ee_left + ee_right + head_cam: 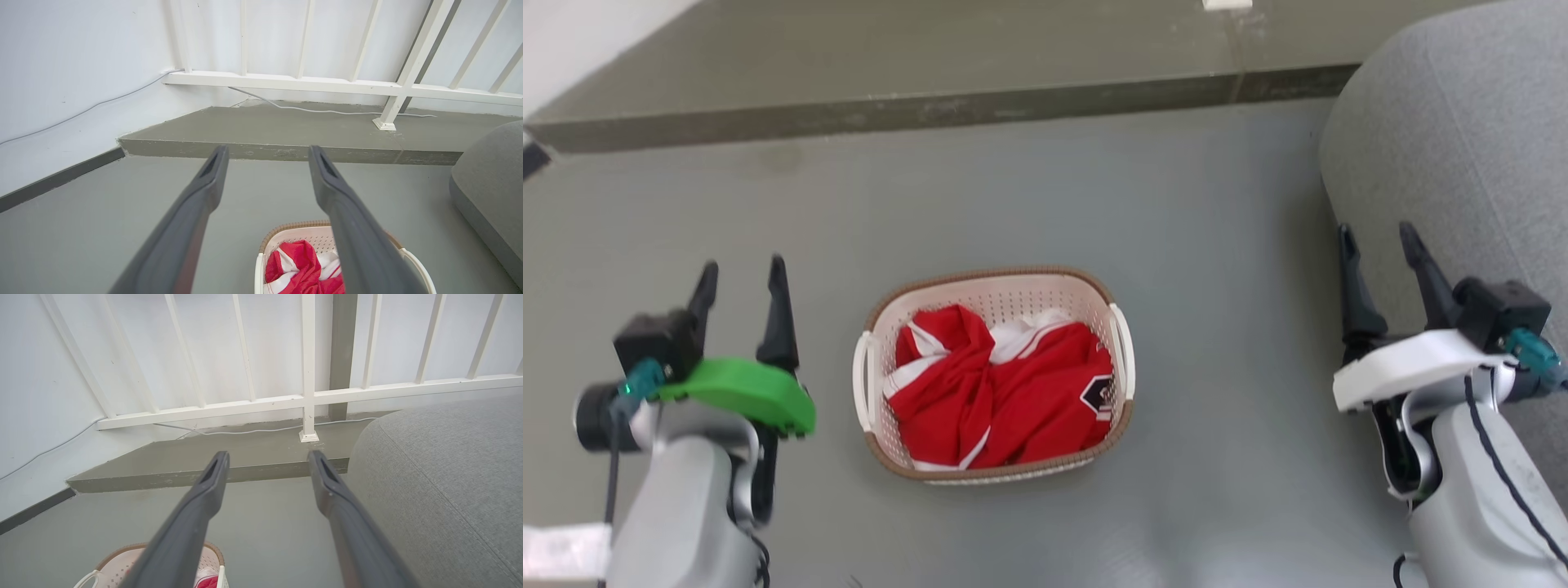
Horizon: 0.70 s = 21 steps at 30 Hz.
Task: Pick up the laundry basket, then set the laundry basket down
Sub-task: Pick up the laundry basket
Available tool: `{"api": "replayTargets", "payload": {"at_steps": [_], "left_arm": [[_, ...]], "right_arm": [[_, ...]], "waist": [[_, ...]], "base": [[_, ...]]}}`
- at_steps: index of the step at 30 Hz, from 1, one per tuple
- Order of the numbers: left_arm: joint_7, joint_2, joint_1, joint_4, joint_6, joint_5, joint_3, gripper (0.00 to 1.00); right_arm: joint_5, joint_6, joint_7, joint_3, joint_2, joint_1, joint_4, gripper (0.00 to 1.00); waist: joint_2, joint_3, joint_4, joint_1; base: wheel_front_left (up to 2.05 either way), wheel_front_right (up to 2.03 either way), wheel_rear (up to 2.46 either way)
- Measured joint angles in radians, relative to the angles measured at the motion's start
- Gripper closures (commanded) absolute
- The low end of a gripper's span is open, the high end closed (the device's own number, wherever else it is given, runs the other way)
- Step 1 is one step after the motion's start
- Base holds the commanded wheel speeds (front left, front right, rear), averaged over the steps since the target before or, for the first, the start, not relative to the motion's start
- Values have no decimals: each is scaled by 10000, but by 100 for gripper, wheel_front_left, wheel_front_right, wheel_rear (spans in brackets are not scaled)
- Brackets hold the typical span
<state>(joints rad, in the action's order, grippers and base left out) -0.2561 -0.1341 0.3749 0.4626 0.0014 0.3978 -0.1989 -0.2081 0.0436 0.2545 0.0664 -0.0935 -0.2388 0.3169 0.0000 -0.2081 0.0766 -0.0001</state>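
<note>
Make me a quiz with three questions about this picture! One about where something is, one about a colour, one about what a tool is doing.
1. Where is the laundry basket?
A. on the floor, between the left tool and the right tool
B. on a table
C. lifted in the air

2. What colour is most of the garment?
A. blue
B. red
C. green

3. How is the left tool?
A. shut on a handle
B. open, holding nothing
C. shut on the garment

Answers: 1 A, it sits on the floor between both arms. 2 B, red cloth with white trim. 3 B, its fingers stand apart, nothing between them.
</note>
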Motion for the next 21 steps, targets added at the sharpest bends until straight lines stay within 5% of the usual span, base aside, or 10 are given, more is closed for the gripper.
{"api": "replayTargets", "payload": {"at_steps": [21], "left_arm": [[2,196,-2725,-1476,445,-140,-167,0]], "right_arm": [[272,-13,0,249,6,1305,-48,0]], "waist": [[0,1250,-51,0]], "base": [[0,0,0]]}}
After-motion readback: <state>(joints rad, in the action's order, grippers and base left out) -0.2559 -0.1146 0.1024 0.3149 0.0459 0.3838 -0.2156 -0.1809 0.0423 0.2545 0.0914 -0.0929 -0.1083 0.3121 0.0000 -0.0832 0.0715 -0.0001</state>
